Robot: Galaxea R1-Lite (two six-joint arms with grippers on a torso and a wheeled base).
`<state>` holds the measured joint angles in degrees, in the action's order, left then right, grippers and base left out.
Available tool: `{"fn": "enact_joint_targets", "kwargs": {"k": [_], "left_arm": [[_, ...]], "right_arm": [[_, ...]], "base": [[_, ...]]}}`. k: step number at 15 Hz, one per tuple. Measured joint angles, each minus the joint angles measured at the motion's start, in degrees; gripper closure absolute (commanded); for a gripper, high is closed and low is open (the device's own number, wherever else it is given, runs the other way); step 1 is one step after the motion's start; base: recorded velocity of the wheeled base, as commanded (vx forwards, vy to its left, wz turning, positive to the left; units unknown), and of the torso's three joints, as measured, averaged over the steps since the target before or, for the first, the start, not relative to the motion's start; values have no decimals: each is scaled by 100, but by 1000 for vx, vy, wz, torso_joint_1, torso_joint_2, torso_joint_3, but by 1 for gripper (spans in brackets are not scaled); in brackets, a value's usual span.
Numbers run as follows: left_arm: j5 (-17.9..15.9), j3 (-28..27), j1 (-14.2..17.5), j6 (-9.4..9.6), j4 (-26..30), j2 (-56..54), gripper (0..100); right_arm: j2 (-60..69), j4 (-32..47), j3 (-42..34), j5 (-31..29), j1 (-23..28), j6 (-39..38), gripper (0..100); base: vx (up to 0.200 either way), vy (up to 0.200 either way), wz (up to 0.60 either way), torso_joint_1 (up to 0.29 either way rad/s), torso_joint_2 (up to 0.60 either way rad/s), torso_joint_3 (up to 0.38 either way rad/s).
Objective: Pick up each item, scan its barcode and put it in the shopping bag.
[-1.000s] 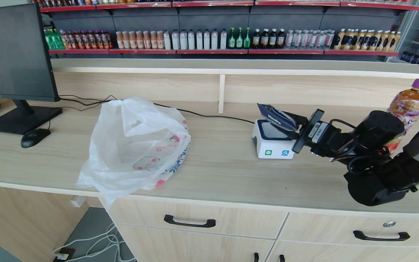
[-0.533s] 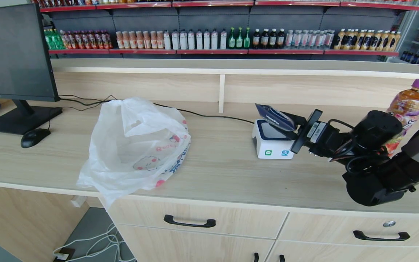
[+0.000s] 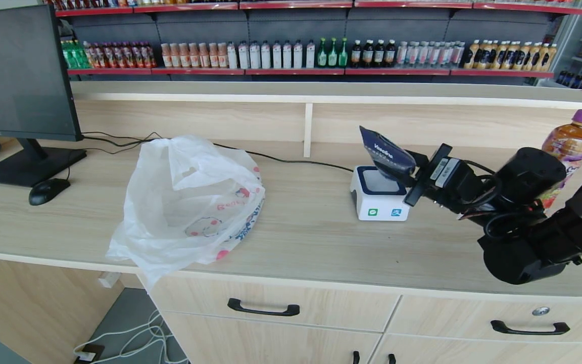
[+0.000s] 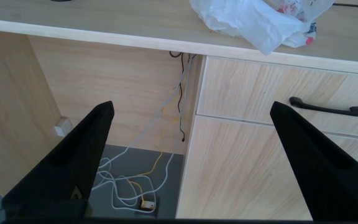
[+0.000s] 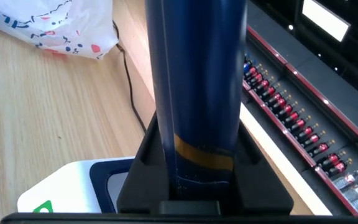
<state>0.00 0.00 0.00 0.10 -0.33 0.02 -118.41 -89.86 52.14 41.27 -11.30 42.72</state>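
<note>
My right gripper is shut on a dark blue tube and holds it tilted just above the white barcode scanner on the counter. In the right wrist view the blue tube runs straight out between the fingers, over the scanner. A white plastic shopping bag lies open on the counter, well to the left of the scanner. An orange drink bottle with a purple cap stands at the far right behind my right arm. My left gripper is open, about at counter level in front of the drawers.
A monitor and a black mouse sit at the counter's left end. A black cable runs behind the bag to the scanner. A raised ledge borders the counter's far side. Drawer handles lie near the left gripper.
My right gripper has lifted and tipped the blue tube upward above the scanner. The bag, bottle and left arm have not moved.
</note>
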Motion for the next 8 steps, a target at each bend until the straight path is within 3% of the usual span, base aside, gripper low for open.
{"fn": "enact_joint_targets", "kwargs": {"k": [8], "left_arm": [[0, 0, 0, 4, 1, 0, 0]], "right_arm": [[822, -9, -265, -1445, -16, -1642, 100]], "base": [[0, 0, 0, 0, 0, 0]]}}
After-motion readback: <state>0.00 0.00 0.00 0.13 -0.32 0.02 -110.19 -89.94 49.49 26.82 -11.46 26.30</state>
